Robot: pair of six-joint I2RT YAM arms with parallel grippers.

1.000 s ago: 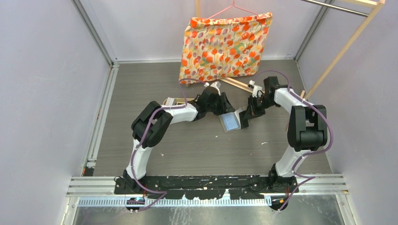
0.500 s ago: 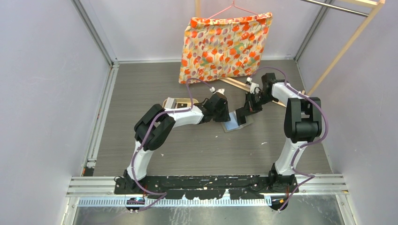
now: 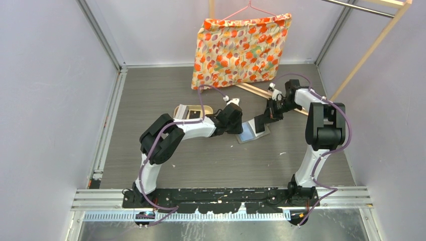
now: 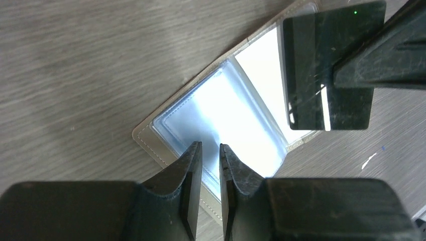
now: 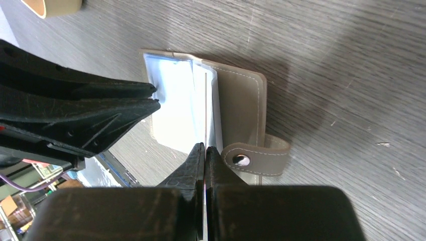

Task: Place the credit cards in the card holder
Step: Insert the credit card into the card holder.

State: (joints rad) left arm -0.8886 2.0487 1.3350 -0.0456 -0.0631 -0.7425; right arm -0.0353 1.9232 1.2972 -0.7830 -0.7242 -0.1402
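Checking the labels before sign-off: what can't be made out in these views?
Left wrist: glare washes out the card holder pockets; whether the left pincer grips one is unclear.
Right wrist: black card in the right pincer is edge-on, face unseen.
Top: left arm covers part of the tan tray.

tray (image 5: 52,6) cut off @ top edge | card holder (image 3: 249,134) part hid

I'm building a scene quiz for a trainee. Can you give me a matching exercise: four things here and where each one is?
Things: 1 card holder; 2 black card; 3 tan tray; 4 flowered cloth.
Places: A hanging from a hanger at the back; B between the right arm's fingers; C lying open on the table; D left of the card holder.
Pairs: 1-C; 2-B; 3-D; 4-A.
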